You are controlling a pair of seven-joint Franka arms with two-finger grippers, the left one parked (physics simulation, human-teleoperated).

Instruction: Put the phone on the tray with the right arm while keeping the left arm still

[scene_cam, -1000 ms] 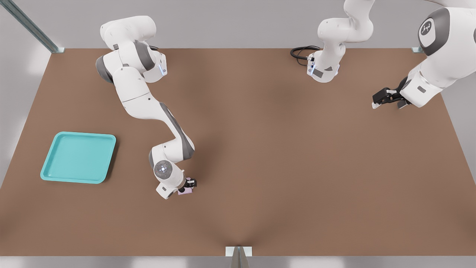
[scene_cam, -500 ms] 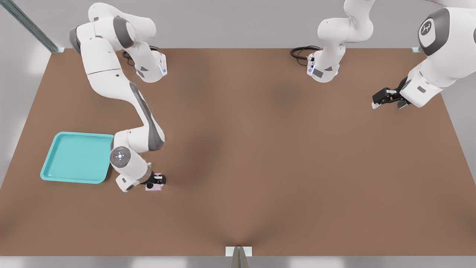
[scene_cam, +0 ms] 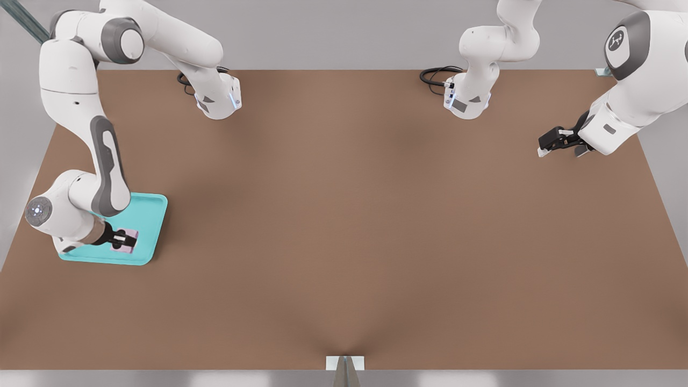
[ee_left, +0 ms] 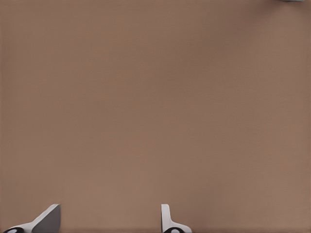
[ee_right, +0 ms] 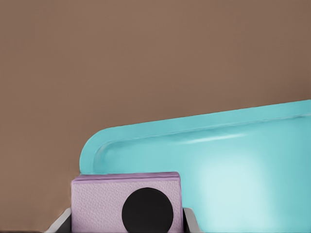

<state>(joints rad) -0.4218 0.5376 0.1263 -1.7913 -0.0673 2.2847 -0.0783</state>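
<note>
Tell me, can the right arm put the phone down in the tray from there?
Probably yes. The gripper holds the phone right over the tray, and nothing sits underneath.

A bare brown table [scene_cam: 376,226] fills the scene. A black cable [scene_cam: 436,74] coils at the table's far edge, and a second cable [scene_cam: 184,81] lies along that same edge. A corner bracket [scene_cam: 84,71] and a near-edge bracket [scene_cam: 344,363] sit on the table's border.
</note>
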